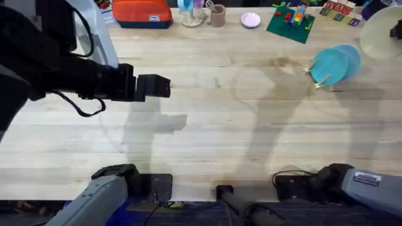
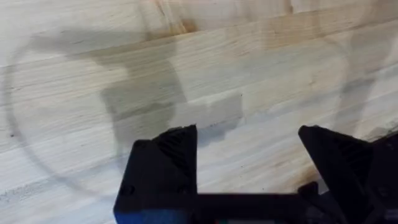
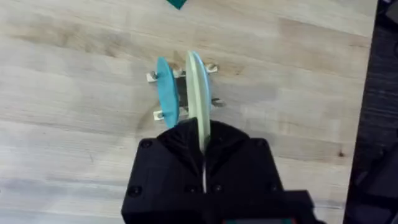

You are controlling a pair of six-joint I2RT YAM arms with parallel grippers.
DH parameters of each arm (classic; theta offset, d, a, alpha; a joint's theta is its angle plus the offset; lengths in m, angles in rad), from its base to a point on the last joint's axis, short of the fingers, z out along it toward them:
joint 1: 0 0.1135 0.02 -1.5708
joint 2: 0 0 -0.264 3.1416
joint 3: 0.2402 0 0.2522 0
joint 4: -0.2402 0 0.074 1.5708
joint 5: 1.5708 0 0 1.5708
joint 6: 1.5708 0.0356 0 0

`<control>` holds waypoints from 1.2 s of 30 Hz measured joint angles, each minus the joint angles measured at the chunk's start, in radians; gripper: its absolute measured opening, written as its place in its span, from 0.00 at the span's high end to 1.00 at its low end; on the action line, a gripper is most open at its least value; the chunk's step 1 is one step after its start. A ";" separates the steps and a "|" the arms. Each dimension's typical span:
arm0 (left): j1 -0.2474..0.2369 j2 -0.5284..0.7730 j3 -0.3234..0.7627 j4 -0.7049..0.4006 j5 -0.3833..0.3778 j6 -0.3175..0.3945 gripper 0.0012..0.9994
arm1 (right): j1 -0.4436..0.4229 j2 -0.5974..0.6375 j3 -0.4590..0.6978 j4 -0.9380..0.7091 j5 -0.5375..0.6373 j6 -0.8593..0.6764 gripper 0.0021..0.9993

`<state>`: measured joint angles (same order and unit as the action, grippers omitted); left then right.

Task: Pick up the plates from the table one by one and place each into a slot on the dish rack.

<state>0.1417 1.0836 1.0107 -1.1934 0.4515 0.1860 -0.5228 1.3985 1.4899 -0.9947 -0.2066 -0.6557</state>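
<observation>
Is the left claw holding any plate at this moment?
No, the left claw is open over the bare light-wood table, with nothing between its black fingers.

No text, brand, number or sign can be read with certainty. A small white label (image 1: 152,18) is seen on the front of the orange pouch (image 1: 142,12) at the table's far edge, but its print cannot be made out. A white sticker (image 1: 367,179) with dark lines of print is borne by the right arm's grey link (image 1: 370,188), nearest the camera and farthest from the pouch; its lettering is too small to be read.
</observation>
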 joint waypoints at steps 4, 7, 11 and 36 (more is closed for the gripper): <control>0.000 0.000 0.000 0.000 0.000 0.000 0.01 | 0.000 0.015 0.000 0.002 0.000 -0.001 0.97; 0.000 0.000 0.000 0.000 0.000 0.000 0.01 | 0.000 0.020 0.000 0.004 0.000 -0.001 0.97; 0.000 0.000 0.000 0.000 0.000 0.000 0.00 | 0.000 0.033 0.000 0.004 0.000 -0.001 0.97; 0.000 0.000 0.000 0.000 0.000 0.000 0.01 | 0.000 0.180 0.000 0.000 0.000 -0.001 0.97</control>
<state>0.1417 1.0836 1.0107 -1.1934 0.4515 0.1864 -0.5228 1.5780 1.4899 -0.9951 -0.2070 -0.6562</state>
